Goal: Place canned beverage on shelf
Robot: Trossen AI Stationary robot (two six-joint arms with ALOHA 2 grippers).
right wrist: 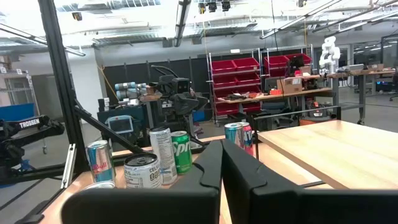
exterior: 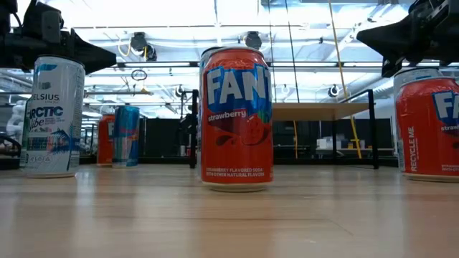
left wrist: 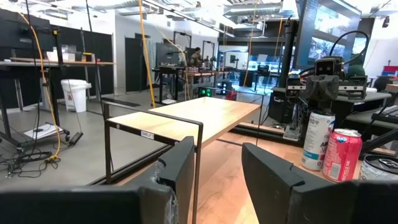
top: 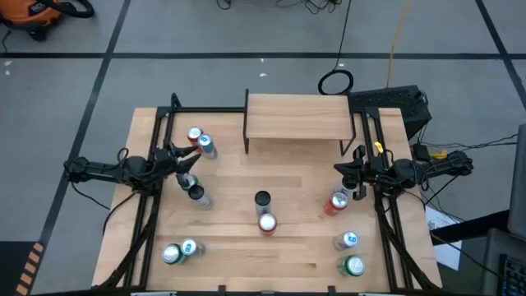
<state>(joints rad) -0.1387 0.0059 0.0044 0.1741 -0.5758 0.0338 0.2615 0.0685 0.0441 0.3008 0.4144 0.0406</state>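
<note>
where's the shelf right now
In the high view the shelf stands at the table's far edge, about centred between the two arms, with nothing on top; the nearest cans sit off its left end.

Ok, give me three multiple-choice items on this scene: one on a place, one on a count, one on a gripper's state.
1. Where does the shelf stand?
A. at the table's far edge, in the middle
B. at the near edge
C. on the floor

2. How many cans stand on the shelf?
A. none
B. two
C. four

3. How does the right gripper stand?
A. wide open
B. shut, holding nothing
C. shut on a can

Answers:
1 A, the high view shows it centred at the far edge.
2 A, its board is bare in the high view.
3 B, the right wrist view shows its fingers together with nothing between them.
</note>
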